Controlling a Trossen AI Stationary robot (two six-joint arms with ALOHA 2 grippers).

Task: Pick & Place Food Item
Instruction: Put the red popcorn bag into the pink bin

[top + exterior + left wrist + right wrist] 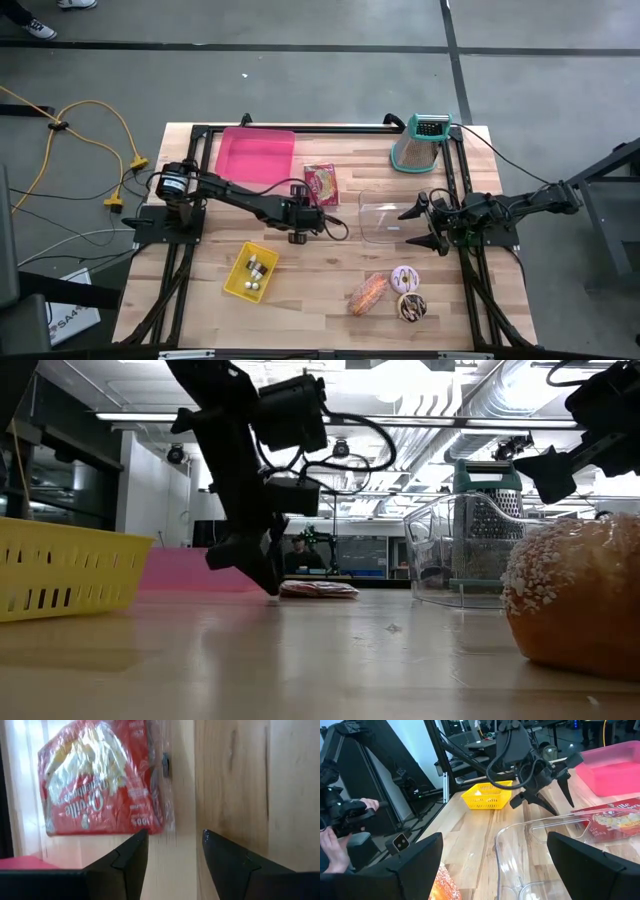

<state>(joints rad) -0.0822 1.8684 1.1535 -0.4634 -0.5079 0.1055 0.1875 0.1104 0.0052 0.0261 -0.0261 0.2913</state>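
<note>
- Pale wooden plank bench: smooth, faintly glossy, visible grain.
- Red snack packet in clear plastic film: shiny, crinkled.
- Clear plastic container: glossy, transparent.
- Yellow slotted plastic basket: matt.
- Metal box grater with teal plastic top: perforated, dull sheen.
- Sugar-coated doughnut: rough, grainy.

Bright overhead ceiling lights glare; the near bun looks soft, shadows faint.

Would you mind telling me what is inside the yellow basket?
The yellow basket holds a few small pale and dark items, seen from above, too small to identify. In the low view its wall hides the contents entirely.
</note>
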